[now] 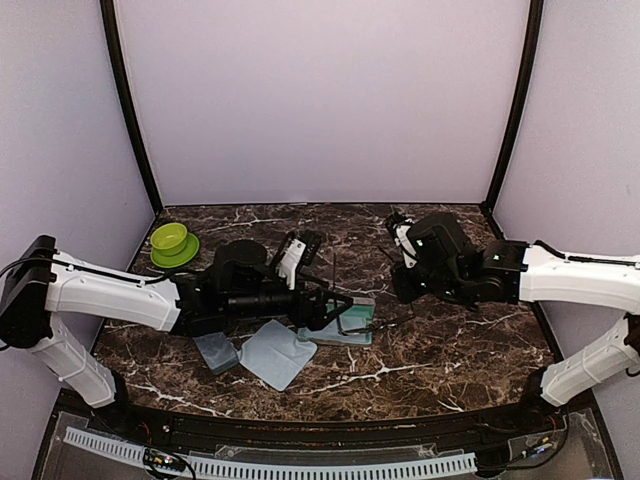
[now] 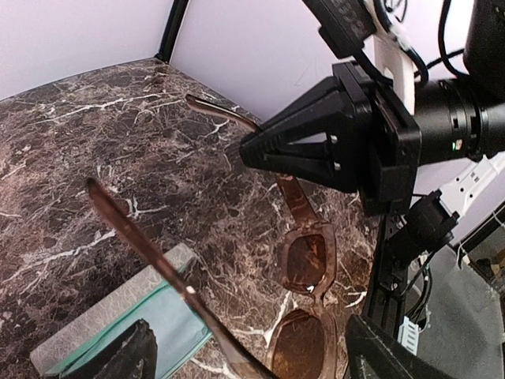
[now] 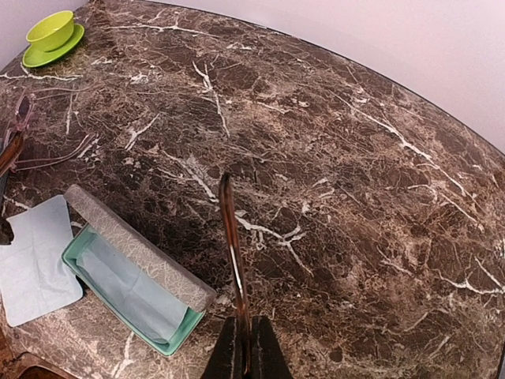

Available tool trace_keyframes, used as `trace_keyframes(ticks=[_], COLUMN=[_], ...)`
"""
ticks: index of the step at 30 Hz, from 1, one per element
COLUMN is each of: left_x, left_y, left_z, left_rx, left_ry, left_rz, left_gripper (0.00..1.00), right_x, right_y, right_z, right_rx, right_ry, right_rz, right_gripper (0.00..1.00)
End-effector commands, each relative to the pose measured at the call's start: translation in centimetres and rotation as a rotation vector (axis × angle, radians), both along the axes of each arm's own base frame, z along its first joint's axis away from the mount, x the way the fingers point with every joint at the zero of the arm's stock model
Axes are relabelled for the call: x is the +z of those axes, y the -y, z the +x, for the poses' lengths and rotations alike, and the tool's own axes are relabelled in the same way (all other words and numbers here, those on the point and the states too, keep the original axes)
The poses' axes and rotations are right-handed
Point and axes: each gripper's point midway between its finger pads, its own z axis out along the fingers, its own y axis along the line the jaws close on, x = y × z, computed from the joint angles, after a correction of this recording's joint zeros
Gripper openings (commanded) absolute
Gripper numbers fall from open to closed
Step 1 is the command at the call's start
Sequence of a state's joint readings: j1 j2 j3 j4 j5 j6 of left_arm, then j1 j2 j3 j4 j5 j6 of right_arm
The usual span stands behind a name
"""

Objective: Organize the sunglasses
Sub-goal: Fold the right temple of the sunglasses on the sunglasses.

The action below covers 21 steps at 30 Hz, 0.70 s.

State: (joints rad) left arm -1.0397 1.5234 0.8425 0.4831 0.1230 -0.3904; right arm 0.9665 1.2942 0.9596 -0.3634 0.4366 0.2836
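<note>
The right pincer (image 3: 243, 347) clenches one arm of the sunglasses (image 2: 304, 260), steadying them near the open case (image 3: 142, 253). The left pincer (image 2: 260, 353) sits released around the other arm, probably to regrip.

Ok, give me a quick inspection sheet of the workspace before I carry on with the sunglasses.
Surface: dark marble table; no spills seen.
Job's things: sunglasses held by one temple, both temples unfolded; open case, teal-lined, with a pale cloth inside; closed grey case.
Clutter: loose cloth; green bowl on its saucer, far left.
Grippers: right gripper shut on a temple; left gripper open, fingers either side of the sunglasses.
Cables: black cable along the right arm, away from the work.
Surroundings: pale walls, black frame posts.
</note>
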Motion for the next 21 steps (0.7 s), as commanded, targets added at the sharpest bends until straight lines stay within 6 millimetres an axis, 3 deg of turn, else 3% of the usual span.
trace_keyframes(ticks=[1,21], left_x=[1.3,-0.9], left_y=[0.1,3.9], left_z=[-1.1,-3.6], left_rx=[-0.048,-0.208], left_ry=[0.086,0.060], left_rz=[0.046,0.157], left_gripper=[0.85,0.85], right_x=[0.9,0.3], right_y=[-0.2,-0.7], right_z=[0.5,0.7], right_rx=[-0.024,-0.032], right_ry=[-0.009,-0.045], right_rz=[0.034,0.042], right_gripper=[0.00,0.00])
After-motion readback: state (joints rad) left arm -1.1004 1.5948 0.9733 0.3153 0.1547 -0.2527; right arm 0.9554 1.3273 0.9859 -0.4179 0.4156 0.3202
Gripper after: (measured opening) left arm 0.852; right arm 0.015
